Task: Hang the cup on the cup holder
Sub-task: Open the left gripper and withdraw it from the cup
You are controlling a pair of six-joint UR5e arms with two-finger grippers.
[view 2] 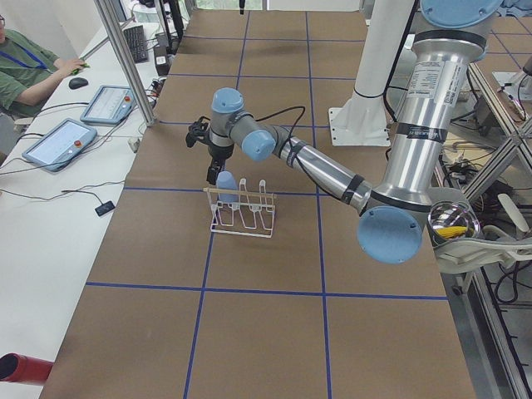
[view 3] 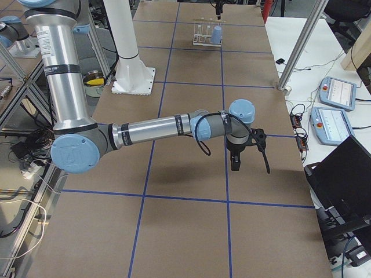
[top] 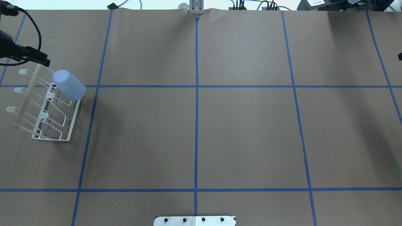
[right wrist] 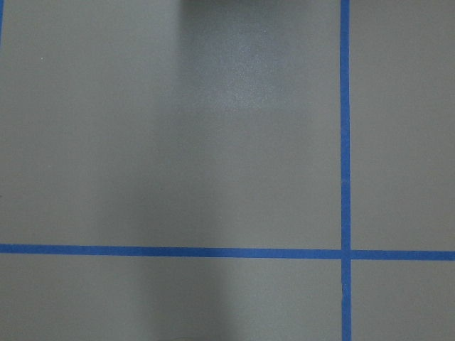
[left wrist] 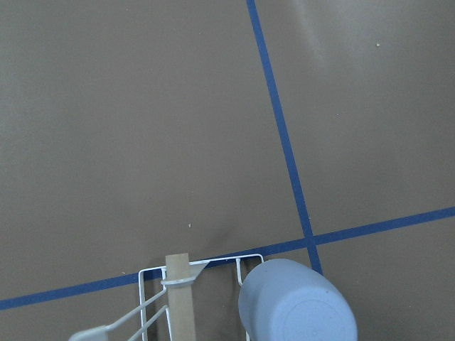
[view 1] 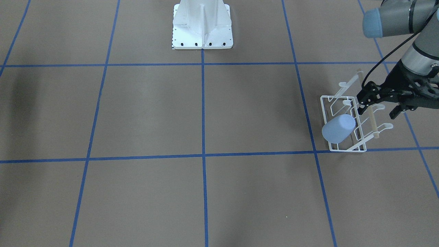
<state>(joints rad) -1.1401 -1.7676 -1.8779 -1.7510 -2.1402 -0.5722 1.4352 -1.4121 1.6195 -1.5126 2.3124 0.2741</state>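
Observation:
The light blue cup (view 1: 338, 128) hangs mouth-down and tilted on an end prong of the white wire cup holder (view 1: 347, 150). Both also show in the overhead view, the cup (top: 69, 81) on the holder (top: 73, 121) at the table's left side. My left gripper (view 1: 377, 108) is open and empty, just above the holder's wooden rod (view 1: 372, 124) and apart from the cup. The left wrist view looks down on the cup's bottom (left wrist: 297, 304) and the rod's end (left wrist: 179, 295). My right gripper (view 3: 249, 161) hovers over bare table far from the holder; I cannot tell whether it is open or shut.
The robot's white base plate (view 1: 202, 31) stands at the table's middle edge. Blue tape lines (top: 196, 94) divide the brown table into squares. An operator (view 2: 25, 71) sits beside tablets (view 2: 58, 141) on a white side desk beyond the holder.

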